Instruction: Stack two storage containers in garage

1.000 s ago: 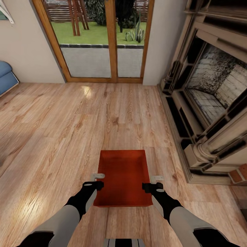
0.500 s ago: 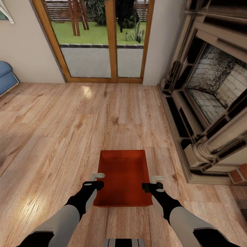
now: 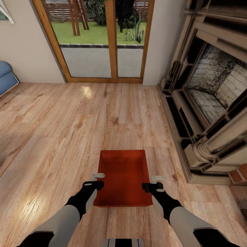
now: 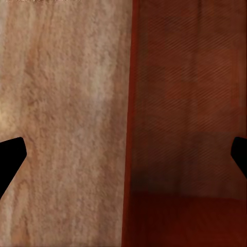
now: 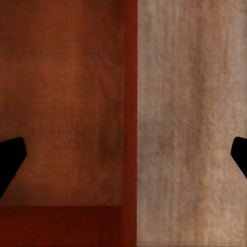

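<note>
One orange-red storage container (image 3: 123,176) sits open-topped on the living room's light wood-plank floor, just ahead of me. My left gripper (image 3: 96,180) hangs over its left side wall and my right gripper (image 3: 155,182) over its right side wall. In the left wrist view the container (image 4: 185,103) and its thin wall run between the two dark fingertips (image 4: 11,157), which stand far apart around the left gripper (image 4: 123,159). The right wrist view shows the same: the container (image 5: 62,103), wide-set fingertips (image 5: 10,157) and the right gripper (image 5: 123,159). Both grippers are open and hold nothing.
An ornate stone fireplace (image 3: 212,103) with a raised hearth lines the right side, close to the container. Wood-framed glass doors (image 3: 99,41) close the far wall. A blue sofa corner (image 3: 7,77) shows at far left. Bare plank floor (image 3: 68,130) spreads left and ahead.
</note>
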{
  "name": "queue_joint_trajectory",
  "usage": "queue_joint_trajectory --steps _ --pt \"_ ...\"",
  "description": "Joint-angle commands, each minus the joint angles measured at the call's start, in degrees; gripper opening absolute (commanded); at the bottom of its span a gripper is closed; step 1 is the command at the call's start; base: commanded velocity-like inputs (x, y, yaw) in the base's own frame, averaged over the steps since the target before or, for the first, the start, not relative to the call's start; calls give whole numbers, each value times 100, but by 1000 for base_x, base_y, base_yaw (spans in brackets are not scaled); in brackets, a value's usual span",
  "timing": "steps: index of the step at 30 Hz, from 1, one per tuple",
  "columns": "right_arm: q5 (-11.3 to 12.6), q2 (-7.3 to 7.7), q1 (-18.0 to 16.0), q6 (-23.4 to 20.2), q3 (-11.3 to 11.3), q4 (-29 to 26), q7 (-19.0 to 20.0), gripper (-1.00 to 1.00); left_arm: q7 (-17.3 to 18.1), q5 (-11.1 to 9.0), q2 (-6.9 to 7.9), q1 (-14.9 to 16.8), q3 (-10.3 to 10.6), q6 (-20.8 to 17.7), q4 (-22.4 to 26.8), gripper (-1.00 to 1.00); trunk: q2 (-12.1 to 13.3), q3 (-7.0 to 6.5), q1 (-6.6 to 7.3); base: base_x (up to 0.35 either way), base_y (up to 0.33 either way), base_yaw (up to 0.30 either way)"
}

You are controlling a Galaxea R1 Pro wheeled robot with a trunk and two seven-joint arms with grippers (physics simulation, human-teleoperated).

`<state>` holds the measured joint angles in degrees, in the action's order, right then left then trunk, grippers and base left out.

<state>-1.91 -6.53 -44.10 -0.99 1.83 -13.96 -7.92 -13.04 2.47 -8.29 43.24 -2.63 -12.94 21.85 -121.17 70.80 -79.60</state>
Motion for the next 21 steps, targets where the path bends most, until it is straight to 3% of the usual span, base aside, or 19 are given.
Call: queue_joint_trajectory --steps 1,21 --pt "-19 -1 -2 -9 19 -1 -27 100 -5 25 -5 0 -27 -33 12 100 -1 3 1 0 0 0" --pt "-20 20 -2 -7 14 -7 -34 100 -7 25 -14 0 -34 -33 45 100 -1 3 1 0 0 0"
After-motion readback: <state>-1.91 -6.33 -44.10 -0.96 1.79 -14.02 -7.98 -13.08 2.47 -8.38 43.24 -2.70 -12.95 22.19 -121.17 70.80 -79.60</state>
